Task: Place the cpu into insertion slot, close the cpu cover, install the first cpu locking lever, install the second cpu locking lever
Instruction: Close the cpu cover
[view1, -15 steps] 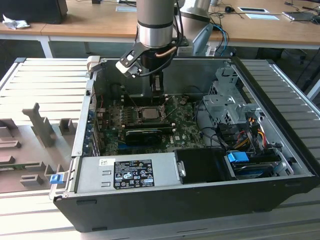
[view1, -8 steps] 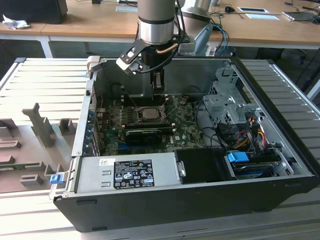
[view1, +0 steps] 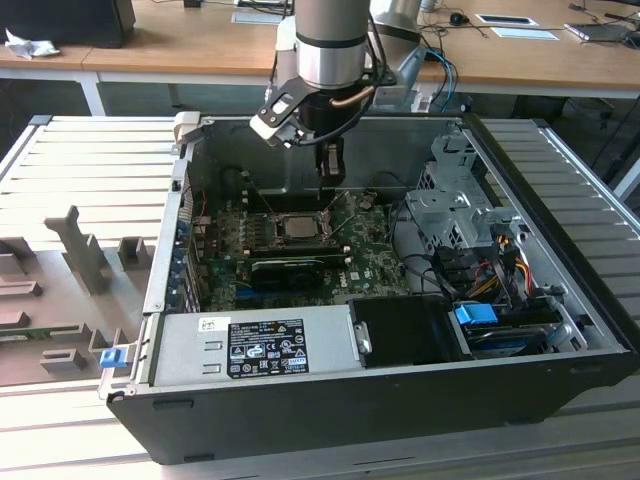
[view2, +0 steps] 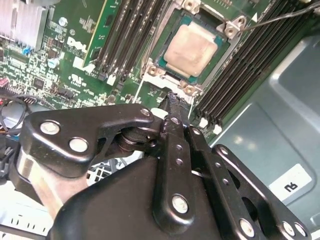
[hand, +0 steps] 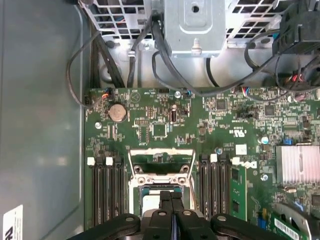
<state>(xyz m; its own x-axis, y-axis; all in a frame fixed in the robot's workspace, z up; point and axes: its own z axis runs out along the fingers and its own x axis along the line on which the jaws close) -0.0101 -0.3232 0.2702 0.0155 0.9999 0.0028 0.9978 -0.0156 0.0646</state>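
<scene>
Pincer (view2: 176, 100) fingers pressed together, nothing between them. It points down into the pc case (view1: 400, 410), tip just beside the socket corner; can't tell if it touches the board. Cpu (view2: 192, 47) sits flat in the socket, silver top exposed. Cpu cover (hand: 161, 150) not closed: flipped back off the socket, mobo (hand: 165, 122) visible thru its window. One locking lever (view2: 280, 17) sticks up as a thin wire, unlatched. RAM slots (hand: 106, 192) flank the socket both sides. Case sits on a ribbed grey surface (view1: 90, 160).
</scene>
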